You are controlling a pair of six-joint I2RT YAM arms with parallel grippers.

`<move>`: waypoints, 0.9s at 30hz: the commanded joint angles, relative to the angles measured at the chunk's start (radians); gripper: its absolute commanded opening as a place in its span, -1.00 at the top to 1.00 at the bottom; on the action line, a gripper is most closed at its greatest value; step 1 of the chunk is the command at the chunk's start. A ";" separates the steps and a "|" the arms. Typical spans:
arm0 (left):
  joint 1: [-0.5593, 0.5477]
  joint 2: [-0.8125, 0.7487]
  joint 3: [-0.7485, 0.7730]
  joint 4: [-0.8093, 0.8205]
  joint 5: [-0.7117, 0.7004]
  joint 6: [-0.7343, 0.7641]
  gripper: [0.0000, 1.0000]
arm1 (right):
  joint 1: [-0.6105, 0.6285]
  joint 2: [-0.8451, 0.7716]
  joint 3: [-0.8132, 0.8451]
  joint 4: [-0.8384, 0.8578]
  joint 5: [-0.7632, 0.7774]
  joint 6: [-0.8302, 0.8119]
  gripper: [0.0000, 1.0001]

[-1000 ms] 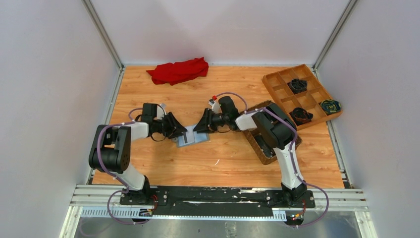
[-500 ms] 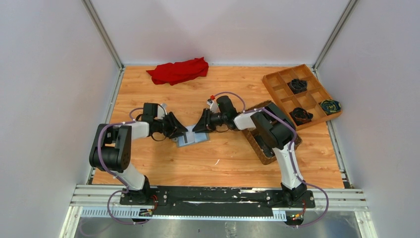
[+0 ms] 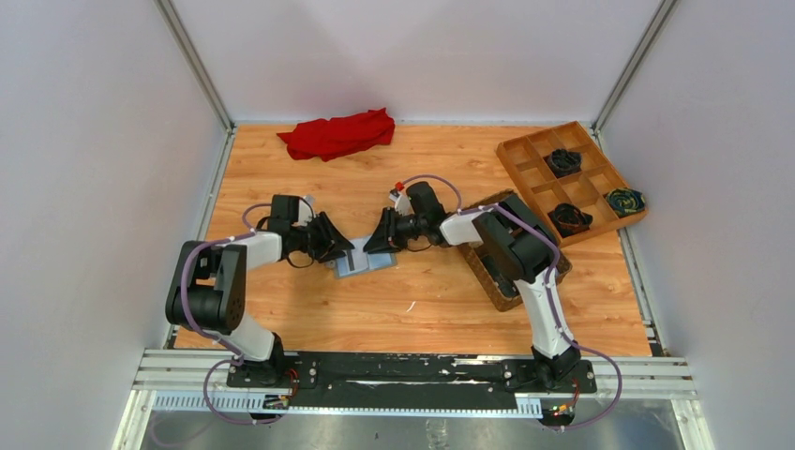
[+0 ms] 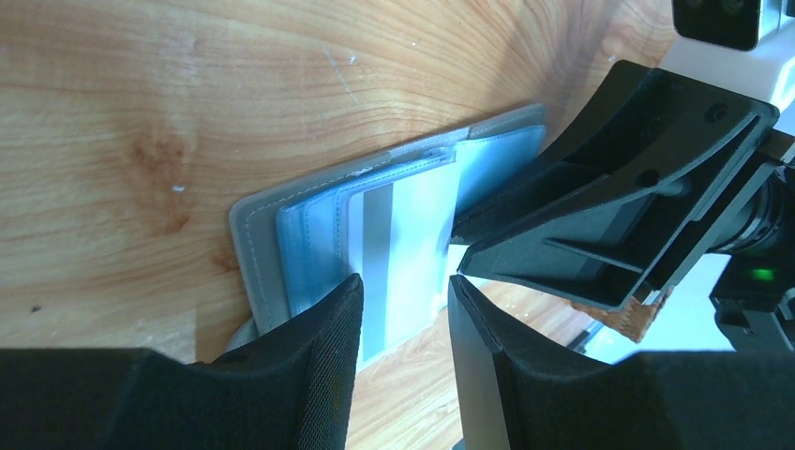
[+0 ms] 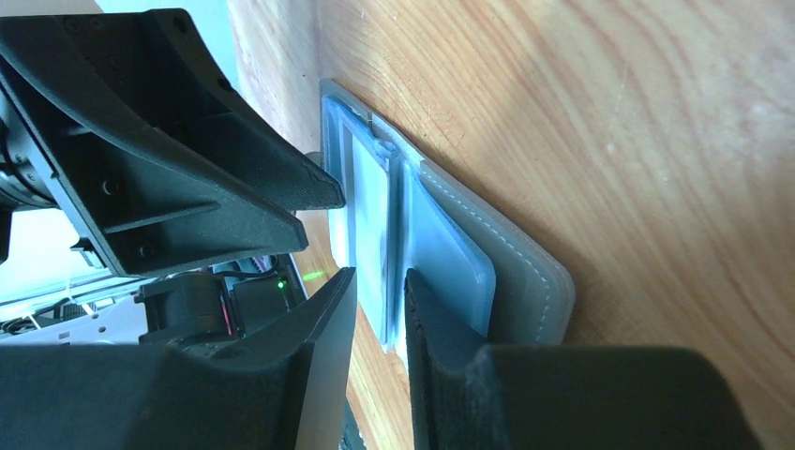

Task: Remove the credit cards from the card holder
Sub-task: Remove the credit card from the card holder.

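Observation:
The grey card holder lies open on the wooden table between my two grippers. In the left wrist view its lighter blue-grey inside faces up and a pale credit card sticks out of a slot. My left gripper is down on the holder, its jaws apart on either side of the card. My right gripper has its jaws a narrow gap apart, with the card's edge between them. No tan-gold card shows.
A red cloth lies at the back. A wooden divided tray with dark items stands at the back right. A brown woven basket sits under my right arm. A small white scrap lies in front.
My right gripper has crept slightly left, toward the holder. The left gripper and the holder stay where they were.

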 commanded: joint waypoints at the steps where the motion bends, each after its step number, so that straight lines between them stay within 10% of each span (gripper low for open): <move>1: -0.006 -0.037 -0.015 -0.077 -0.103 0.030 0.10 | 0.014 0.019 0.022 -0.076 0.029 -0.048 0.41; 27: -0.035 0.055 0.010 -0.042 -0.047 0.019 0.10 | 0.015 0.043 0.047 -0.075 0.005 -0.039 0.53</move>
